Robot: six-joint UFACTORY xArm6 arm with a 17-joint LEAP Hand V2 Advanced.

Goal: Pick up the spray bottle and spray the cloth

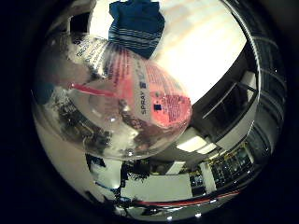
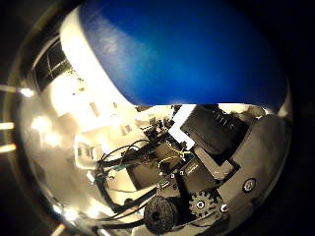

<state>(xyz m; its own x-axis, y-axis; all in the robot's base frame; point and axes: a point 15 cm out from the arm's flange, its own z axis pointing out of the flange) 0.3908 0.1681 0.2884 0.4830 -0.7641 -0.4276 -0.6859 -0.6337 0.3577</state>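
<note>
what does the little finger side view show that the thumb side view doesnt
Only the little finger side palm view shows the clear body of the spray bottle, with its red label and red tube, close to the palm, and the blue striped cloth lying on the pale table beyond it.

Only the thumb side palm view shows a big blue rounded part very close to the camera, and the robot hand with its black and geared parts.

Both share only the room in the background; no task item clearly appears in both.
</note>
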